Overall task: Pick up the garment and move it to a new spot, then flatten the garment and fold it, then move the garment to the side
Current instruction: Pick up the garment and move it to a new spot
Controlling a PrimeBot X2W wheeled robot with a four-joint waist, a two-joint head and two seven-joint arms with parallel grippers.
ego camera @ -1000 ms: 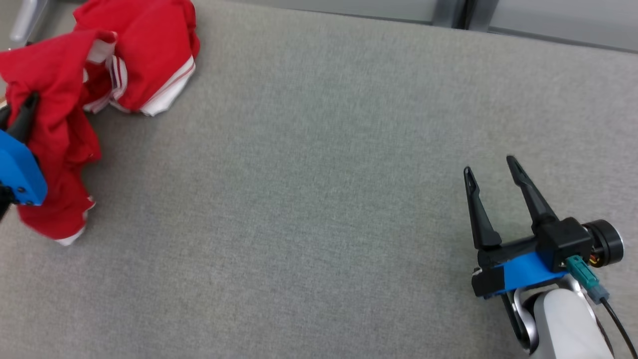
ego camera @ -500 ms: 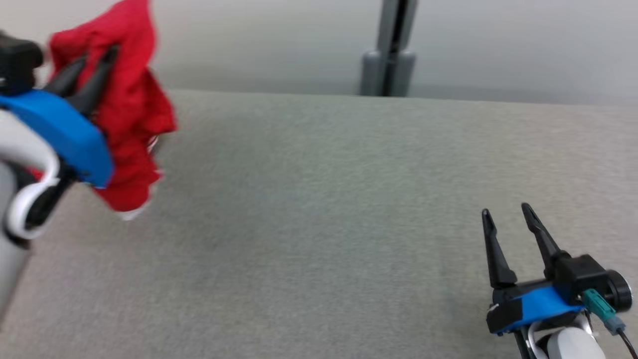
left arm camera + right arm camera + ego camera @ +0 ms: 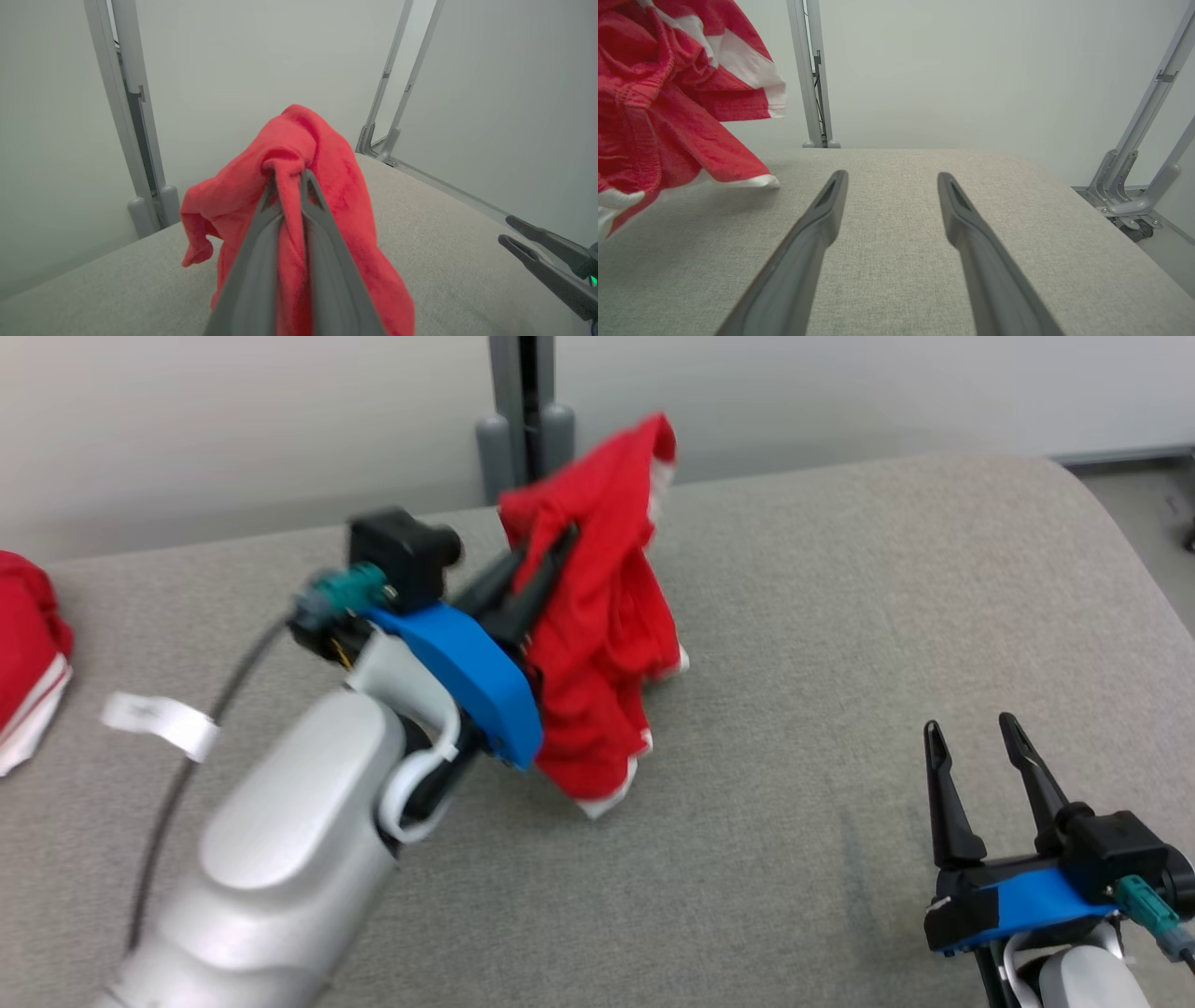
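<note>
The red garment (image 3: 607, 644) with white trim hangs bunched from my left gripper (image 3: 560, 537), which is shut on a fold near its top, above the middle of the grey padded table (image 3: 794, 616). Its lower hem reaches down close to the table surface. In the left wrist view the two fingers (image 3: 261, 233) pinch red cloth (image 3: 336, 186) between them. My right gripper (image 3: 971, 728) stands open at the lower right, low over the table with nothing between its fingers. In the right wrist view that open gripper (image 3: 892, 179) points across bare table, with the garment (image 3: 658, 107) hanging at the left.
Another red and white cloth (image 3: 28, 635) lies at the table's far left edge. A white tag (image 3: 159, 721) hangs on my left arm's cable. A grey post (image 3: 523, 392) stands behind the table against a pale wall. The table's rounded edge (image 3: 1139, 579) drops off at the right.
The head camera has turned. My left gripper has carried the garment up off the left pile and rightward over the table's middle. The right gripper stays open.
</note>
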